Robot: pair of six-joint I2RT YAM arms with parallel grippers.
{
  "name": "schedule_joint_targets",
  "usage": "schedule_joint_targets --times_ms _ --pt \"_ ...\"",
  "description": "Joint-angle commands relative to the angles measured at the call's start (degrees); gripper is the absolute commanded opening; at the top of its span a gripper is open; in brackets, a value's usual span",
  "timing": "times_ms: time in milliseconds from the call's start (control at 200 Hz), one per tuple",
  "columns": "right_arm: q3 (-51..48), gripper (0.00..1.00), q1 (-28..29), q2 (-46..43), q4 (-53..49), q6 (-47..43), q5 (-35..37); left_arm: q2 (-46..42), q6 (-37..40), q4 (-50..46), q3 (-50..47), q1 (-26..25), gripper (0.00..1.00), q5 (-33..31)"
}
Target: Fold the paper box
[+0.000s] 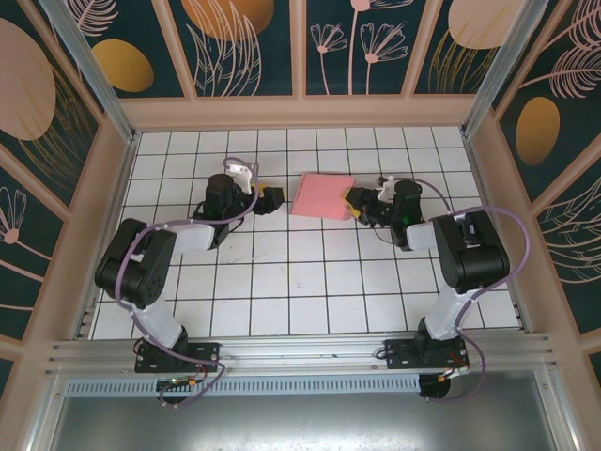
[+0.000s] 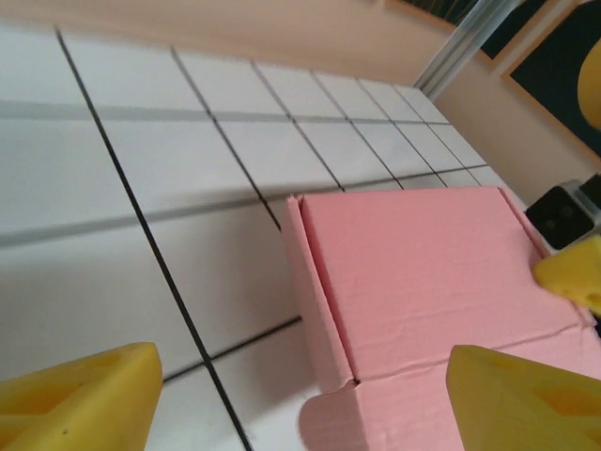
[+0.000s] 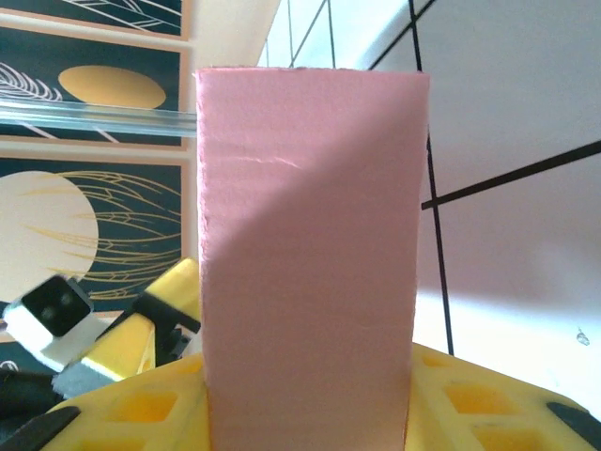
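The paper box [image 1: 322,195] is a closed, flat pink rectangle held above the white tiled floor between the two arms. My right gripper [image 1: 362,202] is at its right edge, shut on it. In the right wrist view the box [image 3: 310,235] fills the gap between the yellow fingers [image 3: 131,404], touching both. My left gripper [image 1: 272,197] is just left of the box and open. In the left wrist view its yellow fingertips [image 2: 75,395] stand wide apart, and the box [image 2: 423,272] shows its near left corner between them, untouched.
Black grid lines cross the tiled floor [image 1: 282,282]. Beige walls with dark patterned panels [image 1: 249,47] enclose it on three sides. An aluminium rail [image 1: 300,352] runs along the near edge by the arm bases. The right gripper's yellow finger [image 2: 568,268] shows at the box's far side.
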Motion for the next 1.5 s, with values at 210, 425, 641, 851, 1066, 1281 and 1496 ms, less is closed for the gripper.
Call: schedule_joint_targets --times_ms 210,425,641,851,1066,1281,1496 --pt "-2.2 0.44 -2.9 -7.0 -0.4 1.1 -3.9 -8.6 42.3 12.6 -7.6 -10.8 0.85 -15.9" --pt "-2.8 0.44 -3.8 -9.6 0.9 3.3 -5.7 -5.6 64.0 32.8 -15.9 -15.6 0.86 -22.6" --pt "-3.6 0.44 -3.9 -10.9 2.7 6.5 -8.5 3.7 77.9 53.3 -17.9 -18.3 0.84 -29.6" --pt "-6.1 0.44 -3.5 -12.5 7.5 11.3 -10.3 10.8 88.1 63.8 -16.9 -19.7 0.84 -31.2" --pt "-7.0 0.44 -2.2 -15.2 6.3 11.8 -9.8 11.8 89.6 62.1 -15.1 -20.0 0.87 -29.3" --pt "-7.2 0.44 0.0 -15.6 8.7 14.9 -9.3 12.3 90.6 62.6 -13.9 -20.9 0.81 -28.1" --pt "-7.0 0.43 0.9 -15.4 7.3 16.1 -10.2 12.6 92.2 63.2 -14.1 -21.4 0.74 -28.2"
